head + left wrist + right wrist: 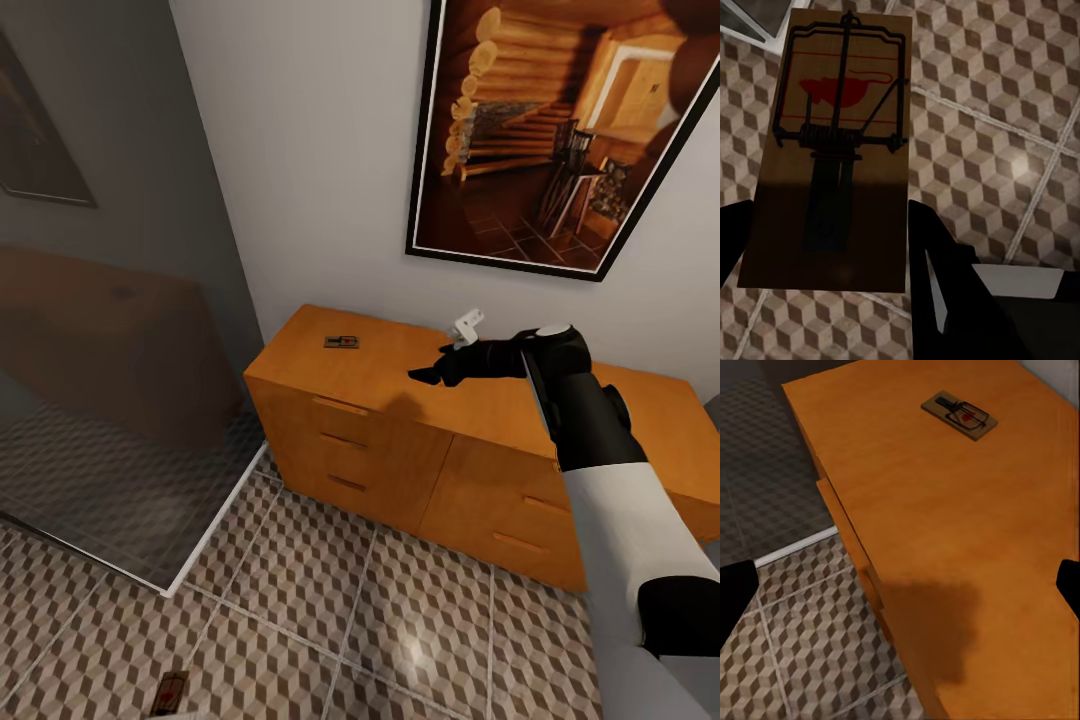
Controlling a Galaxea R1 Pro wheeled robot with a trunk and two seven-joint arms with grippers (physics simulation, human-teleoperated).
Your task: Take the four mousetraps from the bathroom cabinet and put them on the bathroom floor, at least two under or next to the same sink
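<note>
One mousetrap (341, 342) lies flat on the left part of the cabinet (400, 450) top; the right wrist view shows this mousetrap (960, 415) near the far corner of the cabinet (945, 525). My right gripper (428, 375) hovers open over the cabinet top, a short way right of that trap, fingers (735, 592) wide apart with nothing between them. My left gripper (832, 247) is shut on a second mousetrap (832, 142), held above the bathroom floor (1005, 97); this mousetrap (170, 692) shows at the bottom edge of the head view. The bathroom sink is out of view.
A dark glass panel (110, 400) with a white base strip stands left of the cabinet. A framed cabin picture (560, 140) hangs on the wall above it. Patterned floor tiles (400, 620) stretch in front of the drawers.
</note>
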